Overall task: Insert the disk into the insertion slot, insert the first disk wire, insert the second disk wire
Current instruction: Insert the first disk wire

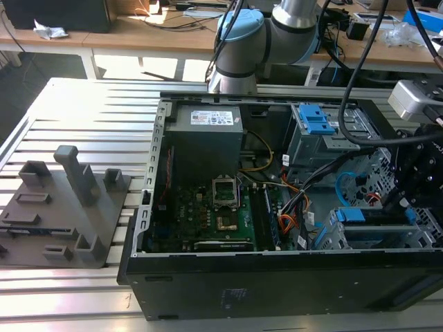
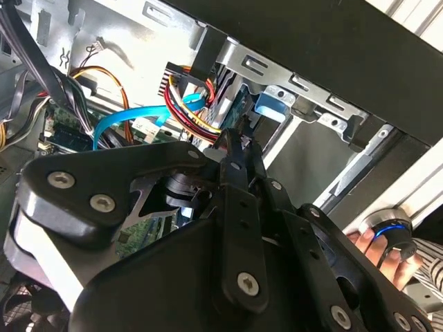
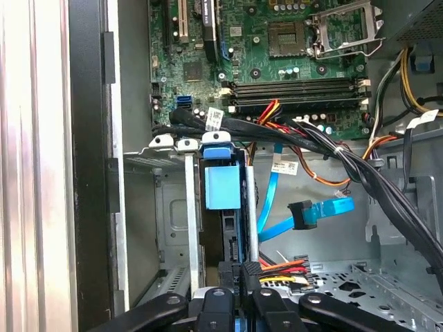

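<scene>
Disk (image 3: 223,188) seated in insertion slot (image 3: 173,228). Gripper (image 3: 248,268), jaws narrow, at coloured wire bundle (image 3: 280,266) near disk's end. Second disk wire (image 3: 277,227) loose, unplugged.

Sunlit slatted metal table (image 1: 83,97), wooden desks (image 1: 138,31) behind
</scene>
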Tool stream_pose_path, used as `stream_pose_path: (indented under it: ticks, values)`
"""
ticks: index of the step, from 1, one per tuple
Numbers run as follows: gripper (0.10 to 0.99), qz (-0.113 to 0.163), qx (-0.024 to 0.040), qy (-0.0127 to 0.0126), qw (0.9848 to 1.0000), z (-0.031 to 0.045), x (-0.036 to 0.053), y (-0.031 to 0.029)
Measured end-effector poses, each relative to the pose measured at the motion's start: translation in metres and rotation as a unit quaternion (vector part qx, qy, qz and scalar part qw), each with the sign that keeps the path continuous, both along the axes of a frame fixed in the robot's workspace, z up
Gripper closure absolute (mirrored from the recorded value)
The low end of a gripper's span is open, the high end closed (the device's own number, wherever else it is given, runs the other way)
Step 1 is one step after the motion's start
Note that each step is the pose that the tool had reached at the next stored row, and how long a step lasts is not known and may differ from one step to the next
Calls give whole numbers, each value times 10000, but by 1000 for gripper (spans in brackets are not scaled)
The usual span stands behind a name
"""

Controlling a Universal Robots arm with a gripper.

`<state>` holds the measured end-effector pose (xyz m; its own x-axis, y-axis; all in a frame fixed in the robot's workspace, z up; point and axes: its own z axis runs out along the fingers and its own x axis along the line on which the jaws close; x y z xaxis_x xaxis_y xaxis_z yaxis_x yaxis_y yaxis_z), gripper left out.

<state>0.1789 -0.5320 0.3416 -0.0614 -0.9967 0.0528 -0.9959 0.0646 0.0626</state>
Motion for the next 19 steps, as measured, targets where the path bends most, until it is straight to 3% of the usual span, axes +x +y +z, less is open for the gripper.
stream_pose_path:
  ticks: [14,15,19]
  values:
    - [918,0,10,4,10000,-44,30,-3]
    - [843,0,10,5,10000,-45,30,-4]
    - [843,0,9,5,10000,-1,30,-3]
